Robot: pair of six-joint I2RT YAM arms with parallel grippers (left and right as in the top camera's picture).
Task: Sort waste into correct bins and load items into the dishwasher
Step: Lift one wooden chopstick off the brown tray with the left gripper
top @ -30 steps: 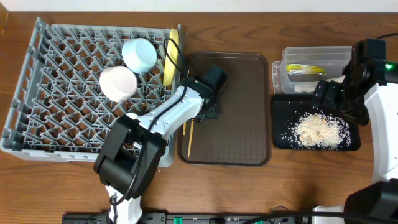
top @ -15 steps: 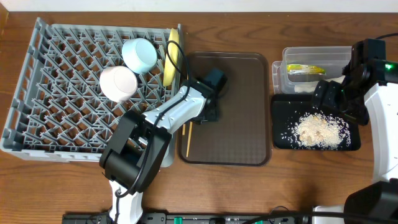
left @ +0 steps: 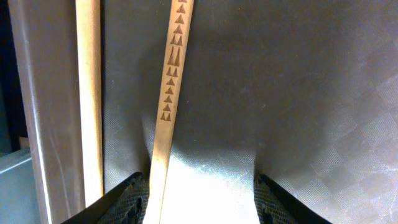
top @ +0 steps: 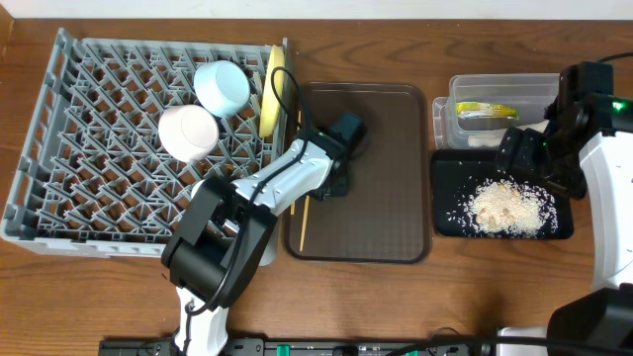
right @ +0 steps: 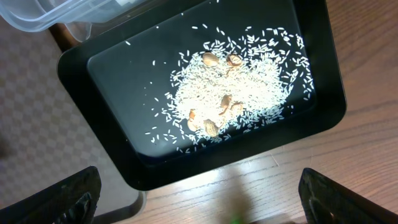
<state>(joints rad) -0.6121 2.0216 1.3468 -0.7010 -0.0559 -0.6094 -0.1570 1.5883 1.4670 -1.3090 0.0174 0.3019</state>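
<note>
My left gripper point(top: 332, 184) is low over the left side of the brown tray point(top: 376, 198). Its jaws stand open point(left: 202, 200). A wooden chopstick point(left: 171, 93) with a printed triangle pattern runs between the fingers, close against the left one. A second chopstick point(left: 89, 93) lies outside the jaws along the tray's left rim. The grey dishwasher rack point(top: 99, 148) holds a light-blue bowl point(top: 223, 87), a white bowl point(top: 188, 132) and an upright yellow plate point(top: 274, 89). My right gripper point(right: 199, 199) hangs wide open over the black tray point(right: 81, 68), which holds the rice scraps point(right: 236, 93).
Behind the black tray point(top: 445, 213) stands a clear tub point(top: 499, 91) holding the yellow-green wrapper point(top: 485, 111). The chopstick ends point(top: 301, 222) show below my left gripper in the overhead view. The rack's right wall stands close to the brown tray's left rim.
My left gripper's jaws have narrowed around the patterned chopstick, and the left arm has moved slightly. The right arm has not moved.
</note>
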